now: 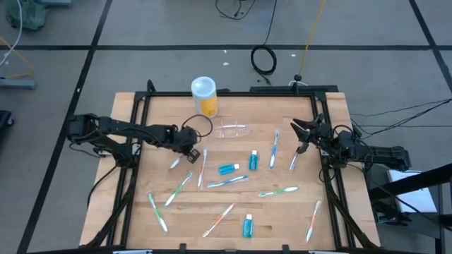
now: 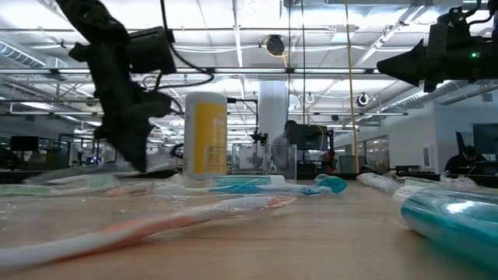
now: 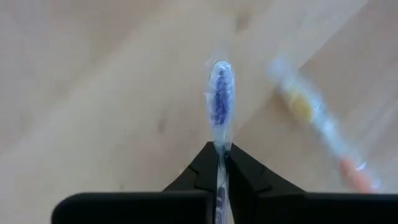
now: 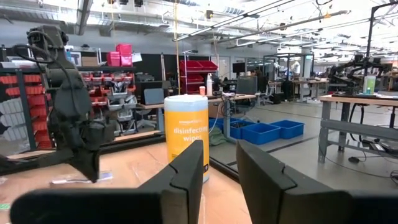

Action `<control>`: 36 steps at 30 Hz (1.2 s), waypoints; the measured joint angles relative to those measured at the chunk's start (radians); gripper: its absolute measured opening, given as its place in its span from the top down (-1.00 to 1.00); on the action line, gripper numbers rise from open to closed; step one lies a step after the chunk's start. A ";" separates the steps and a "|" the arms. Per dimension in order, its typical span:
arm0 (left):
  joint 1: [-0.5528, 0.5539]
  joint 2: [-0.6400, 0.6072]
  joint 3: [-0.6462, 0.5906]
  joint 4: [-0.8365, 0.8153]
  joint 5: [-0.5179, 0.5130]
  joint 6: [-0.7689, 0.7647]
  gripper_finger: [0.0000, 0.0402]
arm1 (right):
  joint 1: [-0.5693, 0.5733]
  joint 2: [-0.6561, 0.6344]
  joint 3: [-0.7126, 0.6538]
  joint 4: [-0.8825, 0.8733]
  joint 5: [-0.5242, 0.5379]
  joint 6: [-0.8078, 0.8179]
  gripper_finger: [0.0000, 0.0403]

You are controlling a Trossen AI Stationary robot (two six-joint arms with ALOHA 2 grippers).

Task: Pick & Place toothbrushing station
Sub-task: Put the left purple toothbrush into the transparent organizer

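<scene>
The toothbrushing station (image 1: 234,130), a low see-through holder, lies on the wooden table (image 1: 332,176) near its far middle; no gripper touches it. My left gripper (image 1: 189,153) is left of it and nearer the front, pointing steeply down. It is shut on a toothbrush with blue bristles (image 3: 220,99) in clear wrapping. My right gripper (image 1: 304,136) waits open at the table's right side, raised, with nothing between its fingers (image 4: 186,180). My left gripper pinches the wrapped toothbrush at its neck (image 3: 221,147), just behind the bristle head, between its two fingertips. It comes from above, slanting down. The head sticks out past the fingertips. The handle runs back between the fingers, which hide most of it. Whether the brush still rests on the table I cannot tell.
A yellow-orange wipes canister with a white top (image 1: 204,95) stands at the far edge. Several wrapped toothbrushes (image 1: 279,190) and blue bottles lie scattered over the table's middle and front. Another wrapped brush (image 3: 323,134) lies close by the left gripper.
</scene>
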 joint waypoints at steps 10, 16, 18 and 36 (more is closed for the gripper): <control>-0.009 -0.157 0.036 0.595 -0.097 0.248 0.93 | 0.000 0.023 0.000 0.005 0.003 0.015 0.55; -0.006 -0.120 0.036 1.047 -0.229 0.485 0.94 | 0.000 0.043 0.000 0.001 0.031 0.030 0.55; -0.003 -0.078 0.036 1.138 -0.274 0.551 0.92 | 0.000 0.051 0.000 0.003 0.030 0.033 0.55; 0.022 0.384 0.035 1.608 -0.619 0.592 0.93 | 0.000 0.060 0.000 0.002 0.031 0.020 0.55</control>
